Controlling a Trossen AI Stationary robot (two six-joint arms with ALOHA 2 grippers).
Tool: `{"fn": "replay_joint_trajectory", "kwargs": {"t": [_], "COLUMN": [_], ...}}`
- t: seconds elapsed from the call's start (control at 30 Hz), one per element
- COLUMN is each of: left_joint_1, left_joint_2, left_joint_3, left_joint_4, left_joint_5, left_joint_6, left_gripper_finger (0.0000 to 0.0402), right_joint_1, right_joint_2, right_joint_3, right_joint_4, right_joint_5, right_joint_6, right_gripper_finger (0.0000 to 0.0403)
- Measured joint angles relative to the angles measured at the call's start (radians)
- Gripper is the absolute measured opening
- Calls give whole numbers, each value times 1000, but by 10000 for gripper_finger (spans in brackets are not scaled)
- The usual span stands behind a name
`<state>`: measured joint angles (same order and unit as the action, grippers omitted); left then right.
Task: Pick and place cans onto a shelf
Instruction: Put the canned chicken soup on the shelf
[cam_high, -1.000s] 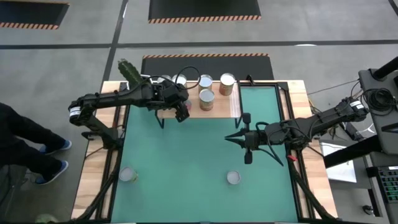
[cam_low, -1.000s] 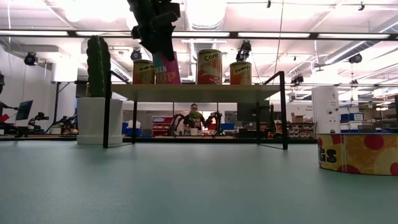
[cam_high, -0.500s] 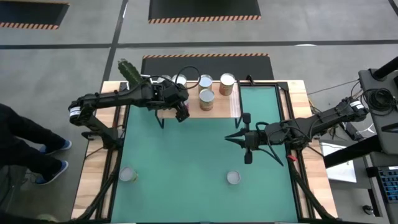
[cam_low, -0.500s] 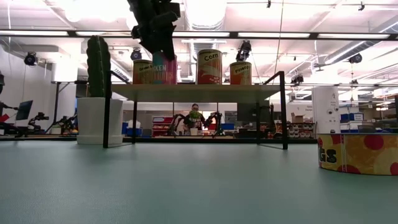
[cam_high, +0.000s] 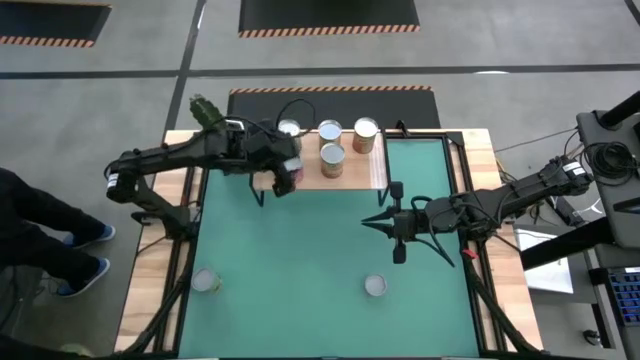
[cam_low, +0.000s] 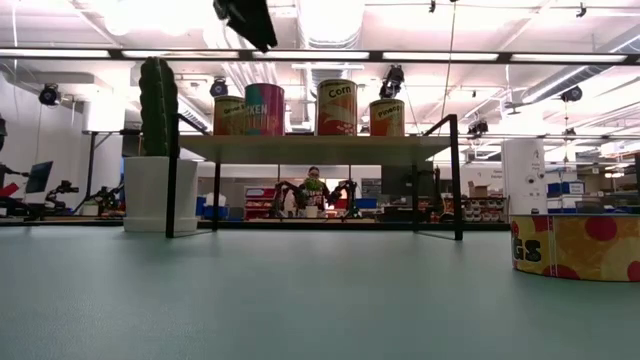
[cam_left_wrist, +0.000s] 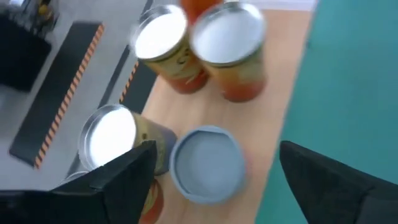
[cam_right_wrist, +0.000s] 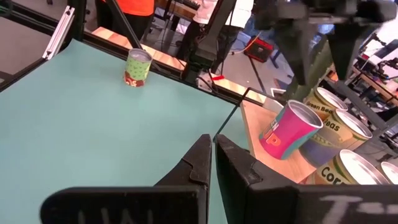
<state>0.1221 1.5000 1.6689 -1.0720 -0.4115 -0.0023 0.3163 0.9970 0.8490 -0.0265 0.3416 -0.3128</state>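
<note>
A pink can (cam_low: 264, 109) stands upright on the light-wood shelf (cam_low: 320, 143), at its near left, next to five other cans (cam_low: 337, 106). My left gripper (cam_left_wrist: 217, 149) is open and hangs above the pink can's silver top (cam_left_wrist: 208, 163), one finger on either side and clear of it. It shows at the top of the low view (cam_low: 247, 15) and in the high view (cam_high: 284, 176). My right gripper (cam_high: 368, 222) is shut and empty over the middle right of the green mat; its shut fingers show in its wrist view (cam_right_wrist: 213, 155).
Two cans stand on the mat near the front edge (cam_high: 207, 280) (cam_high: 375, 286); one of them shows large at the low view's right (cam_low: 575, 246). A cactus in a white pot (cam_low: 158, 140) stands left of the shelf. A person's legs (cam_high: 40, 235) are beside the table's left.
My left gripper has set the pink can, tilted at first, upright on the shelf. It has then let go and risen clear above it, shifting slightly toward the table's left. The can stays standing on the shelf.
</note>
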Motion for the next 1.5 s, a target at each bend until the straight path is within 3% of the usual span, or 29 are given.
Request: {"fn": "replay_joint_trajectory", "kwargs": {"t": [0.27, 0.6, 1.13, 1.5], "left_joint_1": [-102, -103, -20, -20], "left_joint_2": [-54, -114, -114, -114], "left_joint_3": [-119, -304, -445, -420], "left_joint_4": [17, 407, 453, 373], "left_joint_5": [1, -202, -211, -236], "left_joint_6": [61, 69, 16, -67], "left_gripper_finger": [210, 13, 0, 0], "right_joint_1": [0, 0, 0, 0], "right_joint_2": [0, 0, 0, 0], "right_joint_3": [0, 0, 0, 0], "right_joint_4": [-5, -2, -2, -2], "right_joint_5": [0, 0, 0, 0], "right_joint_6": [6, 1, -1, -1], "right_gripper_finger": [12, 12, 12, 12]}}
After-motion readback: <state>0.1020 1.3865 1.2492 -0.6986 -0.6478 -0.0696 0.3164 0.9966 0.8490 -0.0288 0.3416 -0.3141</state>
